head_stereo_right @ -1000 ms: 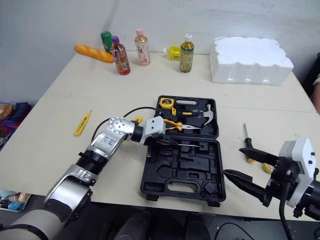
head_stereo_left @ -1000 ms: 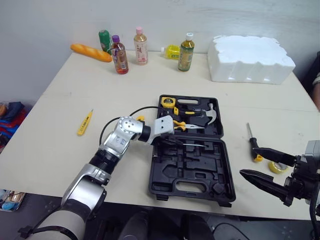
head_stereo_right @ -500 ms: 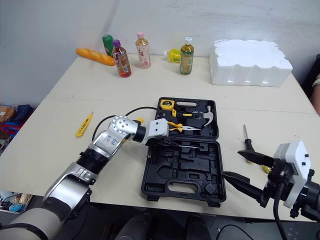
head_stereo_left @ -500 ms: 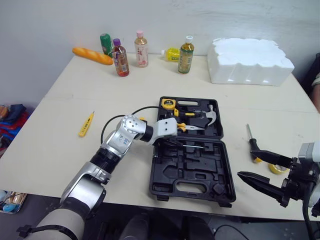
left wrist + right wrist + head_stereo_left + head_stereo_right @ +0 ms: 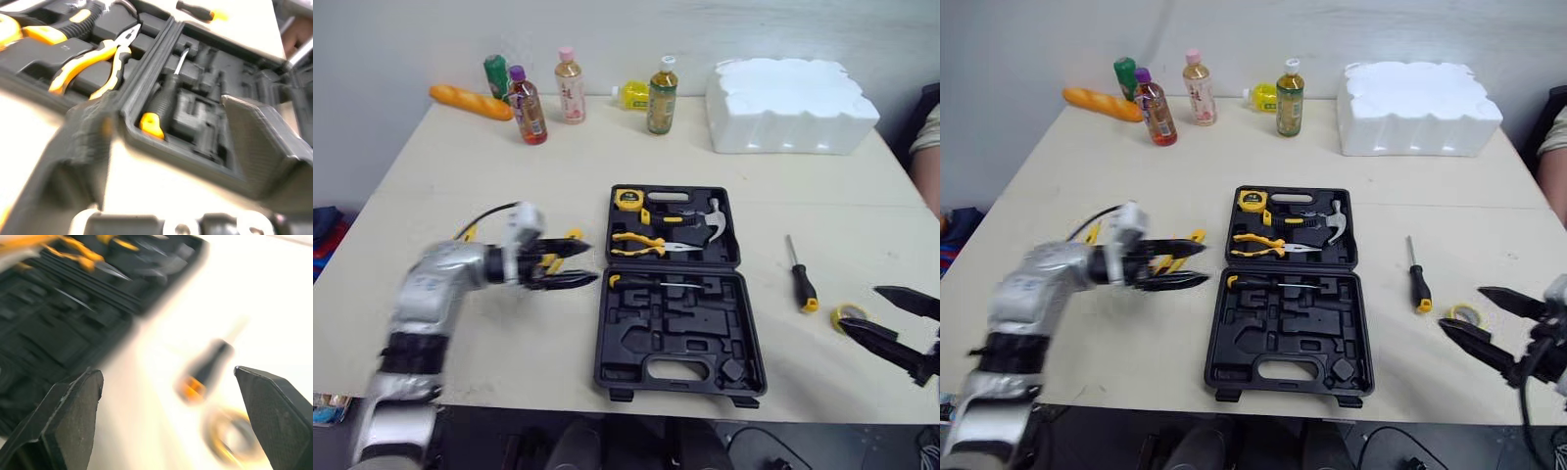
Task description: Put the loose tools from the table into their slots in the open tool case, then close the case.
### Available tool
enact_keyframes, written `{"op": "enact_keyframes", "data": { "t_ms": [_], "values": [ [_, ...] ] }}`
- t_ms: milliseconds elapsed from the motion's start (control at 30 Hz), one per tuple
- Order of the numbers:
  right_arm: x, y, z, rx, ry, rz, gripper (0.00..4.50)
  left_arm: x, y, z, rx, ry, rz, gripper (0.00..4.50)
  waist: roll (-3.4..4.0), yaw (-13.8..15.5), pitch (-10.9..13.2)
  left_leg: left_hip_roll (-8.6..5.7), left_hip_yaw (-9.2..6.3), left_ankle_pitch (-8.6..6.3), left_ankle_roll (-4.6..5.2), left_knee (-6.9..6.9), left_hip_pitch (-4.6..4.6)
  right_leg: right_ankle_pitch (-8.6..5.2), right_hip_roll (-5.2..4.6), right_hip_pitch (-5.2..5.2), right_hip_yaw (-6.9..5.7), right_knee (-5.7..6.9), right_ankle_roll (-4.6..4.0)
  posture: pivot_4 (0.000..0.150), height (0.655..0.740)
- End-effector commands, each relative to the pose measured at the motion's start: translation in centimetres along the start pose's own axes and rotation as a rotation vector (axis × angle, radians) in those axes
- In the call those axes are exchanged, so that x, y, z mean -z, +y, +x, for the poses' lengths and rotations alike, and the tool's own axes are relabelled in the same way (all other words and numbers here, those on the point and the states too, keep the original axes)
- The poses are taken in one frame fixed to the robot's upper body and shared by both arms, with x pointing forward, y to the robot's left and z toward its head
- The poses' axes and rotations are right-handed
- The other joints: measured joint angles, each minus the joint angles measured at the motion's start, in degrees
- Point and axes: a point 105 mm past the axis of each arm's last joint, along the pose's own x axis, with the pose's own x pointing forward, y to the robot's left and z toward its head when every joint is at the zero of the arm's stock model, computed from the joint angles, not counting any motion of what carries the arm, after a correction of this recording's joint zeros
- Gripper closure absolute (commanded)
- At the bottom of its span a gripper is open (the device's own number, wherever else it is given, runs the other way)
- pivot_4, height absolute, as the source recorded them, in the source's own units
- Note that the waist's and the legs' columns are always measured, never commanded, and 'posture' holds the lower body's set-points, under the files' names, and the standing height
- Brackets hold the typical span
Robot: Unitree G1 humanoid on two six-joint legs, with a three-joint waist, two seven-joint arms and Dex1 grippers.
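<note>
Left gripper is withdrawing from the case, fingers released; right gripper, fingers spread, should take the screwdriver.

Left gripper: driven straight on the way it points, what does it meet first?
Most likely the side wall of the tool case near its hinge, right ahead of the left gripper, jaws open; a screwdriver lies slotted just behind it. Height is hard to judge.

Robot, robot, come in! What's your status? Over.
Left gripper open, empty. Right gripper open, empty. Black plastic tool case open. Black-and-orange screwdriver, yellow tape roll loose. Nothing blocking.
</note>
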Motion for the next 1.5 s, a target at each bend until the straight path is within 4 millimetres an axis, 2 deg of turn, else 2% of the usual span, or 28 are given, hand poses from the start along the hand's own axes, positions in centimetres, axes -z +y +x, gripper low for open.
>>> {"op": "enact_keyframes", "data": {
  "t_ms": [33, 67, 167, 333, 400, 567, 633, 700, 833, 933, 1067, 1267, 1500],
  "values": [
    [0.0, -2.3, -2.5, 0.095, 0.007, -0.025, 0.0, 0.1, 2.7, -5.8, -0.245, -0.053, -0.048, 0.13, 0.01, 0.03, 0.01, 0.0, 0.0, -0.11, 0.19, -0.04, 0.02, -0.01, -0.01, -0.01, 0.01, 0.0, -0.02, 0.15, 0.7383],
    [0.4, -3.1, -3.2, 0.127, 0.018, -0.02, 0.0, 0.9, 3.8, -8.3, -0.348, -0.05, -0.073, 0.13, 0.01, 0.06, 0.01, 0.0, 0.0, -0.2, 0.33, -0.05, 0.06, -0.02, -0.05, 0.0, 0.04, 0.0, -0.03, 0.15, 0.7383],
    [1.6, -5.1, -4.4, 0.211, 0.05, -0.009, 0.0, 2.1, 5.8, -13.7, -0.571, -0.055, -0.106, 0.13, 0.02, 0.11, 0.02, 0.01, -0.01, -0.2, 0.33, -0.07, 0.14, -0.03, -0.14, 0.04, 0.1, 0.0, -0.06, 0.15, 0.7383],
    [2.8, -6.7, -5.0, 0.262, 0.088, -0.012, 0.0, 3.3, 6.8, -18.4, -0.729, 0.003, -0.062, 0.13, 0.01, 0.08, 0.08, 0.04, -0.05, -0.39, -0.01, -0.17, 0.15, -0.06, -0.25, 0.04, 0.38, -0.06, -0.12, 0.15, 0.7383],
    [2.7, -6.9, -4.8, 0.263, 0.092, -0.018, 0.0, 3.5, 7.0, -18.8, -0.745, 0.026, -0.032, 0.13, 0.06, -0.04, 0.1, 0.04, -0.03, -0.4, -0.04, -0.21, 0.14, -0.06, -0.24, -0.04, 0.46, -0.06, -0.12, 0.15, 0.7383],
    [1.9, -5.7, -3.5, 0.226, 0.064, -0.04, 0.0, 3.1, 6.8, -16.4, -0.68, 0.069, 0.092, 0.13, 0.17, -0.03, 0.17, 0.16, -0.03, -0.48, -0.22, -0.27, 0.12, -0.1, -0.15, -0.11, 0.46, -0.02, -0.19, 0.15, 0.7383],
    [0.9, -4.1, -2.4, 0.184, 0.008, -0.018, 0.0, 2.4, 5.2, -13.4, -0.52, 0.076, 0.134, 0.13, 0.18, 0.01, 0.17, 0.19, -0.02, -0.47, -0.31, -0.28, 0.09, -0.1, -0.1, -0.14, 0.46, -0.01, -0.19, 0.15, 0.7383],
    [0.2, -2.4, -1.4, 0.152, -0.025, -0.004, 0.0, 0.9, 2.6, -10.3, -0.32, 0.053, 0.146, 0.13, 0.2, 0.05, 0.2, 0.26, -0.02, -0.39, -0.57, -0.22, 0.06, -0.1, -0.07, -0.11, 0.46, -0.01, -0.2, 0.15, 0.7383],
    [-0.4, -0.5, -0.1, 0.145, -0.05, 0.021, 0.0, -1.0, -0.5, -7.2, -0.143, 0.061, 0.172, 0.13, 0.21, 0.02, 0.21, 0.28, -0.02, -0.39, -0.59, -0.17, -0.01, -0.1, -0.06, -0.15, 0.49, -0.01, -0.2, 0.15, 0.7383],
    [-0.8, 2.1, 2.9, 0.126, -0.074, 0.046, 0.0, -3.6, -4.8, -3.5, 0.131, 0.066, 0.245, 0.13, 0.21, 0.01, 0.22, 0.3, -0.01, -0.38, -0.58, -0.18, 0.02, -0.11, -0.02, -0.14, 0.52, -0.01, -0.21, 0.15, 0.7383],
    [-0.5, 3.9, 5.8, 0.151, -0.093, 0.1, 0.0, -4.7, -7.5, -1.5, 0.323, 0.071, 0.283, 0.13, 0.33, -0.23, 0.28, 0.31, 0.1, -0.2, -0.46, -0.18, 0.11, -0.1, 0.05, -0.15, 0.69, 0.1, -0.21, 0.15, 0.7383],
    [-0.2, 3.9, 9.5, 0.309, -0.128, 0.185, 0.0, -5.8, -8.4, 0.1, 0.416, 0.007, 0.303, 0.13, 0.34, -0.21, 0.36, 0.27, 0.47, -0.02, -0.41, -0.18, -0.09, -0.13, 0.19, -0.73, 1.13, 0.59, -0.26, 0.15, 0.7383],
    [0.9, 4.8, 13.0, 0.29, -0.069, 0.204, 0.0, -6.4, -9.4, 1.7, 0.479, -0.019, 0.345, 0.13, 0.3, -0.25, 0.38, 0.34, 0.63, 0.03, -0.38, -0.1, -0.01, -0.11, 0.75, -0.74, 1.44, 0.73, -0.23, 0.15, 0.7383]
  ]
}}
